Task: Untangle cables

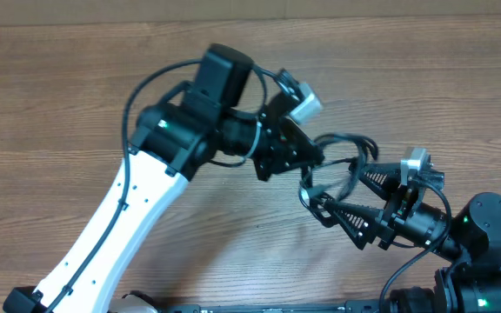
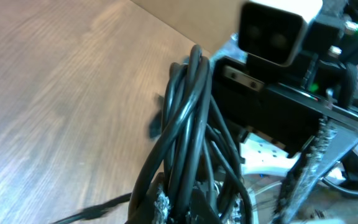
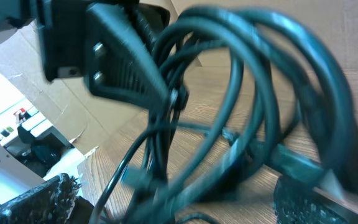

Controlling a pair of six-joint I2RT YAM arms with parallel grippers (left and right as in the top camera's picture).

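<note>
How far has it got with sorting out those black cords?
Nothing looks done yet: the thin black cables hang as one looped bunch between the two arms. In hand: the left claw seems to pinch the bunch, while the open right claw has loops lying between its fingers. Left to do: pulling each cord free and laying them apart on the brown wooden table.
</note>
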